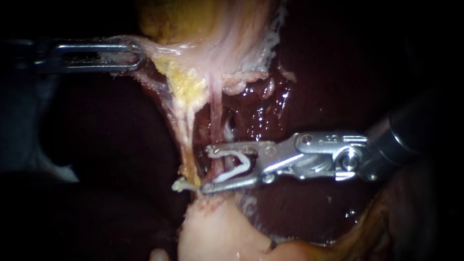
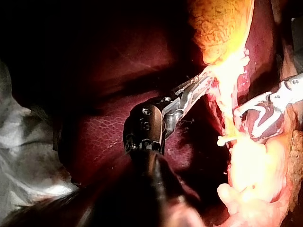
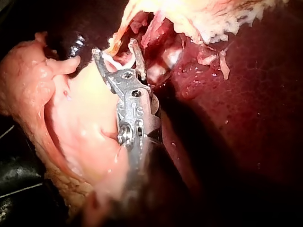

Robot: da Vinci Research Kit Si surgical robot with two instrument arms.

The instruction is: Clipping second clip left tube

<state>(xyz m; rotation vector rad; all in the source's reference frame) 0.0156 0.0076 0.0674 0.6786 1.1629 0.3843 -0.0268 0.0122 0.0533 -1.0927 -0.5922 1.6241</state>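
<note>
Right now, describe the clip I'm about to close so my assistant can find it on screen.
From the yellowish tissue up top, follow the thin pink tube downward to where my right instrument reaches in. The clip sits in its tip, astride the tube: the only white, bent strip among shiny metal.

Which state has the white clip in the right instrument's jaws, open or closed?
Open. The clip has its legs spread, with a tube passing between them; the right instrument holds it.

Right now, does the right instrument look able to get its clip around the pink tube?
Probably yes: the right instrument carries its open clip straddling the pink tube, with nothing between them, and the left instrument holds pale tissue away from that spot.
</note>
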